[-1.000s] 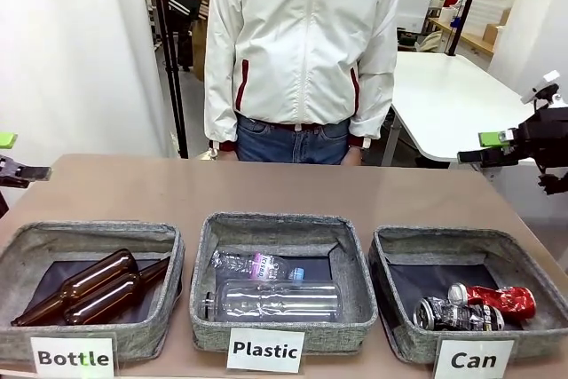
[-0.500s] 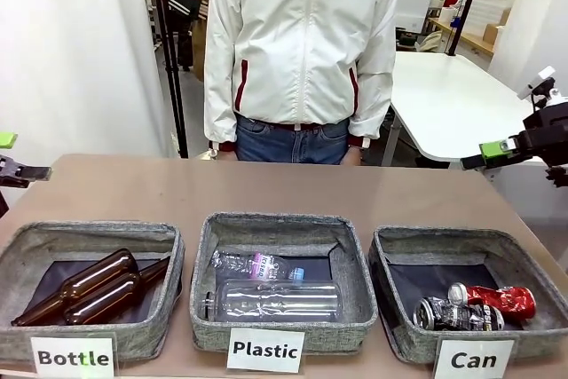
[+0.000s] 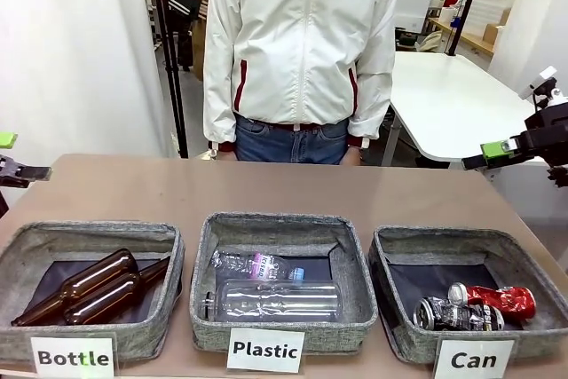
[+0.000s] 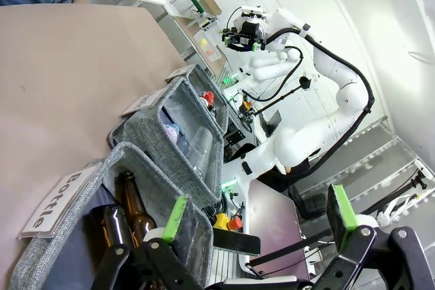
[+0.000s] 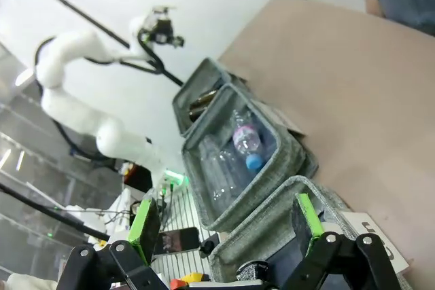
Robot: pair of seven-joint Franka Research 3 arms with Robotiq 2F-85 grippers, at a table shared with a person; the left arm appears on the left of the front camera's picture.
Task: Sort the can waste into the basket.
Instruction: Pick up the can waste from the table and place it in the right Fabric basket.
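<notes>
Cans [image 3: 475, 306] in Can basket [image 3: 388, 265] | left tool [image 4: 255, 225], right tool [image 5: 228, 229] agape, empty

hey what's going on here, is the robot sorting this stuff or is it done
Nothing is being handled right now. Both crushed cans, the dark can and the red can, already lie in the basket marked "Can", so the sorting looks finished. The left gripper and right gripper are open and empty, held off at the table's two sides. A person stands at the far edge, hands down at the sides. Brown bottles and plastic bottles sit in their own baskets.
</notes>
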